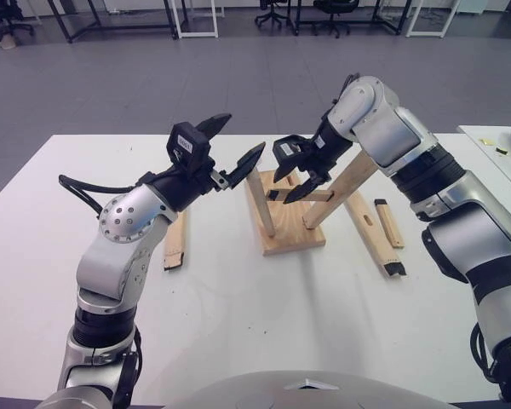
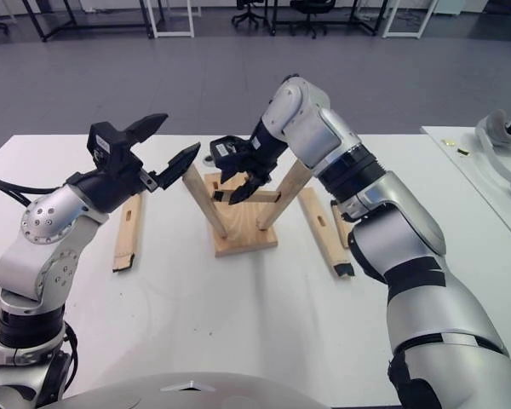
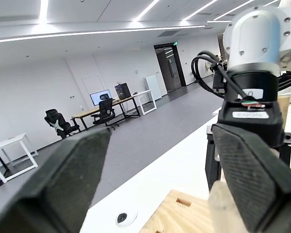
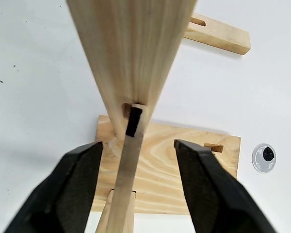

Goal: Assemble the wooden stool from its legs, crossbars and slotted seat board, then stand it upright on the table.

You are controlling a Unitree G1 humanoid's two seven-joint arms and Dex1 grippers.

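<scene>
Straddling the light, stiff crossbar [image 4: 126, 160] with released fingers [image 4: 82, 187], right gripper [image 1: 284, 189] should pinch mid-bar; left gripper [image 1: 244, 132] gapes too.

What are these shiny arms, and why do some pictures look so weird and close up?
They are a robot's two arms, each ending in two black fingers. Two pictures come from cameras on its head, two from its wrists, so those look close. On the table lies a seat board with two legs stuck in and a crossbar between them. Spare pieces lie on both sides. The right fingers are open around the crossbar; the left fingers are open by one leg's top. Nothing is gripped.
</scene>
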